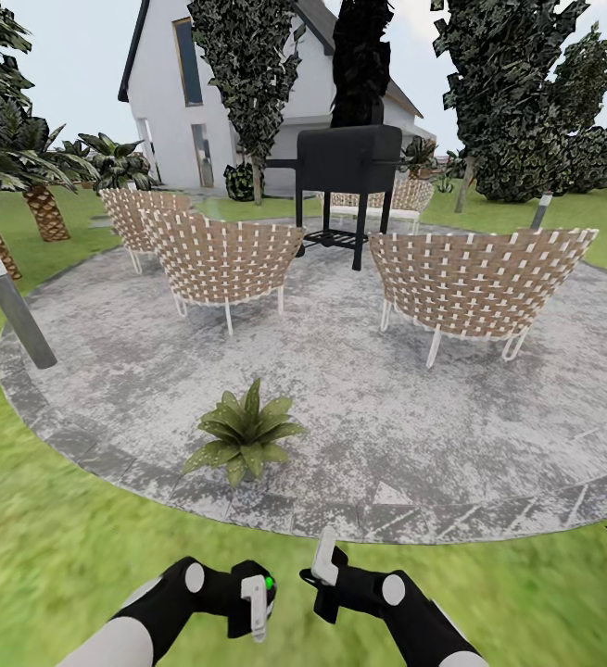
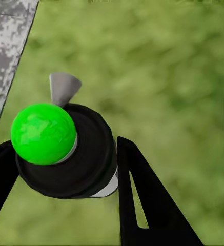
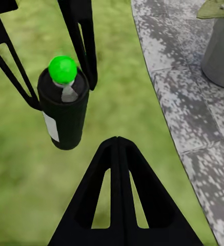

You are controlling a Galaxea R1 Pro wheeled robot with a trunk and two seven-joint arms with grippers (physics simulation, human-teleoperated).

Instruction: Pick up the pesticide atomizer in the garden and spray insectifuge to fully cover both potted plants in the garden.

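Grey, mottled paving fills the middle of the head view, and one of the potted plants [image 1: 245, 433] sits near its front edge, just ahead of you across the lawn [image 1: 53, 547]. Your left hand [image 1: 258, 602] pinches the pesticide atomizer [image 1: 260, 594] low in front of the trunk, held upright so the nozzle can face the leaves. Your right hand [image 1: 324, 562] hangs just beside it, holding nothing. Wicker chairs [image 1: 221, 255] and a dark grill [image 1: 347, 167] stand further back; you cannot make out the second plant here, and a grey bollard lamp [image 1: 11, 302] leans at the patio edge.

In the left wrist view, the atomizer's black body [image 2: 81, 159] with its bright green cap [image 2: 43, 134] lies pressed between the dark fingers [image 2: 142, 200]; the label is barely visible, and the grass behind is blurred.

In the right wrist view, you see the atomizer [image 3: 64, 110] gripped by the left hand's fingers [image 3: 83, 46], while the right hand's fingers [image 3: 119, 200] appear pressed together into one point. A grey pot [image 3: 222, 56] is cut off at the corner, its leaves barely showing.
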